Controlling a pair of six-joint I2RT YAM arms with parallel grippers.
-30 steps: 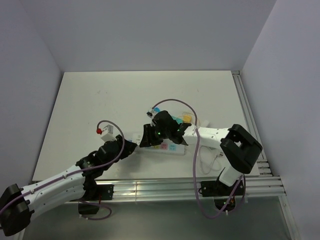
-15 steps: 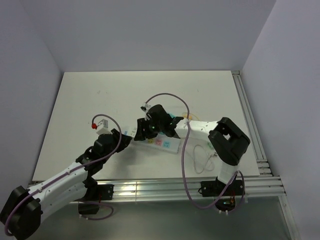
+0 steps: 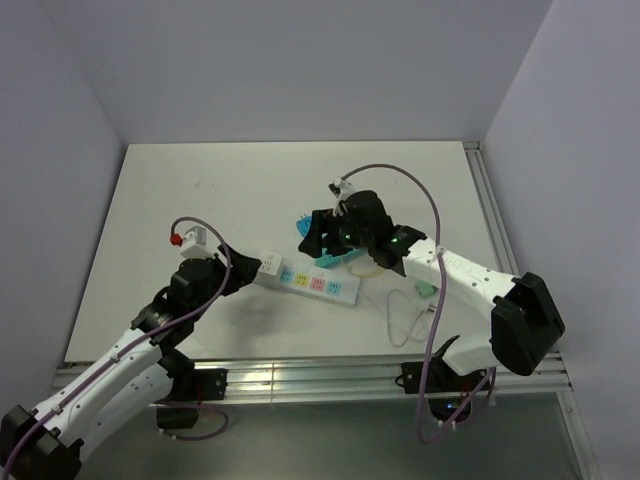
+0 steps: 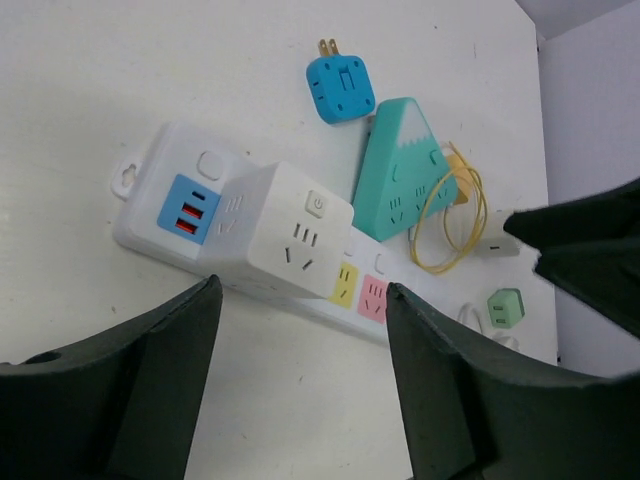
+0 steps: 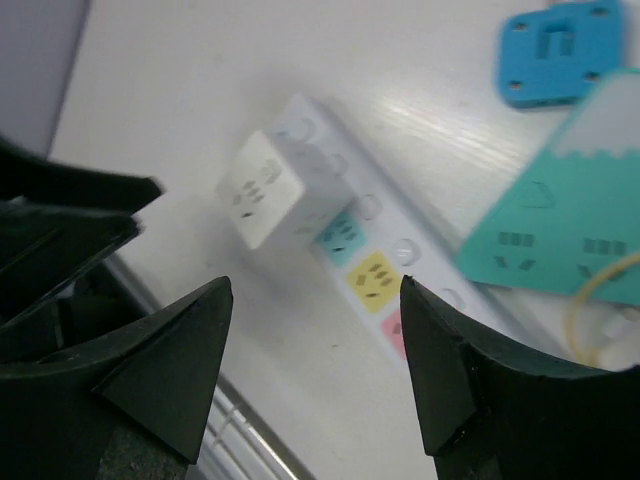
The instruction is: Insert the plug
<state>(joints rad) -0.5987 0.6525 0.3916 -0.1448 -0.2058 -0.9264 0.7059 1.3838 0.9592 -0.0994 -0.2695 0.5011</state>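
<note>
A white power strip (image 3: 318, 285) with coloured sockets lies on the table. A white cube plug (image 3: 270, 266) sits in its left end. In the left wrist view the cube (image 4: 285, 235) stands on the strip (image 4: 160, 215) beside its blue USB panel. My left gripper (image 3: 243, 275) is open and empty, just left of the strip's end. My right gripper (image 3: 313, 240) is open and empty, above the table behind the strip. The right wrist view shows the cube (image 5: 265, 190) on the strip (image 5: 400, 265), below my open jaws.
A teal mountain-shaped adapter (image 3: 338, 256) and a blue adapter (image 3: 303, 224) lie behind the strip. A yellow cable loop (image 3: 372, 267), a small green plug (image 3: 425, 288) and a white cable (image 3: 405, 318) lie to the right. Rails run along the near and right edges.
My right gripper has lifted off the strip and moved back and to the right. My left gripper has drawn back to the left. The strip has shifted left, and the cube now shows on it.
</note>
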